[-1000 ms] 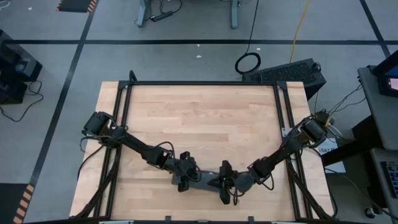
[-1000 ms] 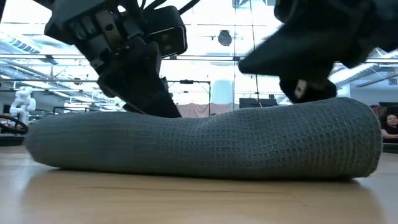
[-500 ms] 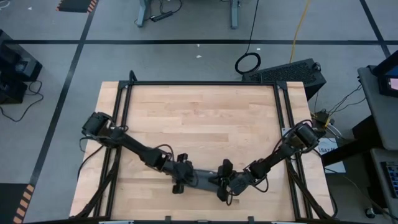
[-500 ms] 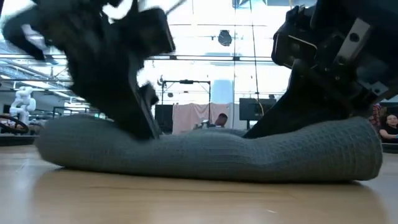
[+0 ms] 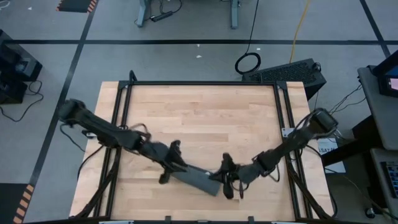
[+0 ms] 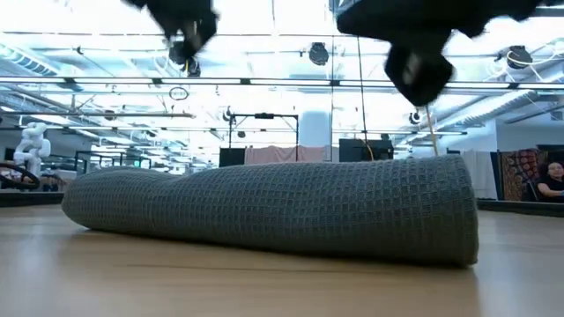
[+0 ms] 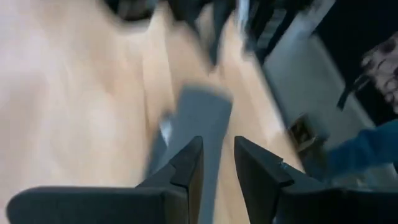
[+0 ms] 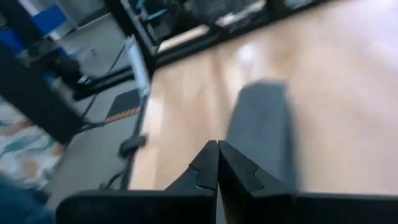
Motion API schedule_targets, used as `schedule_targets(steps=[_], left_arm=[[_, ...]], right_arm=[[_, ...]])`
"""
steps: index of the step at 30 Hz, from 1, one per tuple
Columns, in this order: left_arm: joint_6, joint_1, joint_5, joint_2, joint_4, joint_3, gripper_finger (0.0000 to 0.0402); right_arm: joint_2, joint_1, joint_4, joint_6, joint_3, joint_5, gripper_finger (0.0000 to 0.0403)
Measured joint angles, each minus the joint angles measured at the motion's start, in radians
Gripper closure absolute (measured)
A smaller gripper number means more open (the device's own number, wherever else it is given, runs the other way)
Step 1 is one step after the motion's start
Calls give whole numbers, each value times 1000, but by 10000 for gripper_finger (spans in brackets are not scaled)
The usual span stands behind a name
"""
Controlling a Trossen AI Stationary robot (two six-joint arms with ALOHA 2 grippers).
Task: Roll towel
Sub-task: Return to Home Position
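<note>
The dark grey, waffle-textured cloth towel [image 6: 282, 207] lies rolled into a long log near the front edge of the light wooden plank table [image 5: 199, 112], about midway across it. It is set at a slant, so its right end is closer to the front edge than its left. Both tools hang above it without touching it. The left tool [image 5: 170, 162] is over the roll's left end, its two dark fingers [image 7: 186, 167] parted by a narrow gap and holding nothing. The right tool [image 5: 227, 178] is over the right end, its fingers [image 8: 205, 163] pressed together and also holding nothing. In the low view the left tool [image 6: 185, 25] and the right tool [image 6: 418, 69] both show above the roll, with open space between them and the cloth. The table top around the towel is bare wood, bordered by a black metal frame [image 5: 202, 83]. Beyond the table the grey floor [image 5: 93, 62] is marked with black tape lines, and a black cable coil [image 5: 248, 63] lies on it past the far edge. Farther back in the low view, a white humanoid figure [image 6: 33, 141] stands at one side of the room under bright ceiling lights, and a seated person [image 6: 551, 180] is at the other side.
</note>
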Motion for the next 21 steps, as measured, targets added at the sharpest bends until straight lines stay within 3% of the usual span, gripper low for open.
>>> schedule_targets(steps=[5,8,11,14,18,21], left_arm=[[305,20,-40,-188,-89,2,307],[240,35,-144,-258,-176,-4,307],[206,67,-132,-332,-210,-70,313],[158,98,-60,-426,-49,-196,340],[147,128,-47,-504,154,-370,390],[130,158,-44,-531,201,-450,393]], right_arm=[[-143,-99,-145,-101,0,3,403],[-210,-163,-191,-173,0,-20,403],[-261,-196,-204,-271,-30,-74,403],[-306,-203,-153,-336,-109,-110,403],[-354,-203,16,-328,-267,-133,403],[-379,-203,147,-312,-374,-135,403]])
